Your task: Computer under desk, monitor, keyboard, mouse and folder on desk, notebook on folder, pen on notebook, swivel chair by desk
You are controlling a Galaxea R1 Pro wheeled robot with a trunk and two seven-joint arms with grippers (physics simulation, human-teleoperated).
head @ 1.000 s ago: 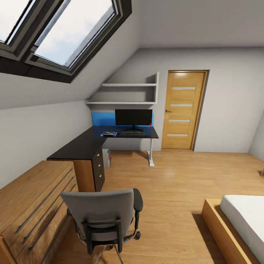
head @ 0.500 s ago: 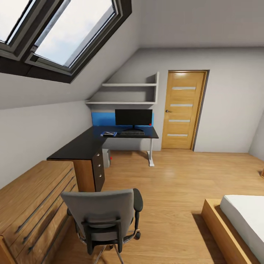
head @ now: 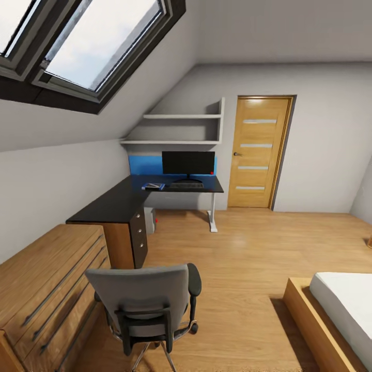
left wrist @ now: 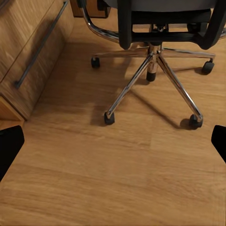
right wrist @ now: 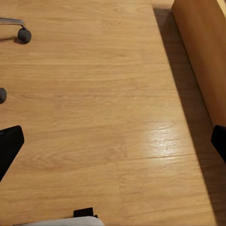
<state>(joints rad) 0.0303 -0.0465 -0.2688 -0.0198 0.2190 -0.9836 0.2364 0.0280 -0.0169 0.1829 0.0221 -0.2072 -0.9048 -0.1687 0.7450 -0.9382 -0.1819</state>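
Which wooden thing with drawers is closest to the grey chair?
The low oak drawer unit with long dark handles, right beside the swivel chair. The other set, dark drawers under the desk, stands farther back.

Swivel chair (head: 147,305) base cut off below

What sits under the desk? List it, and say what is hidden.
Under the desk, the computer stands on the floor beside the dark drawer unit. The drawers cover its left part, and anything behind them cannot be seen.
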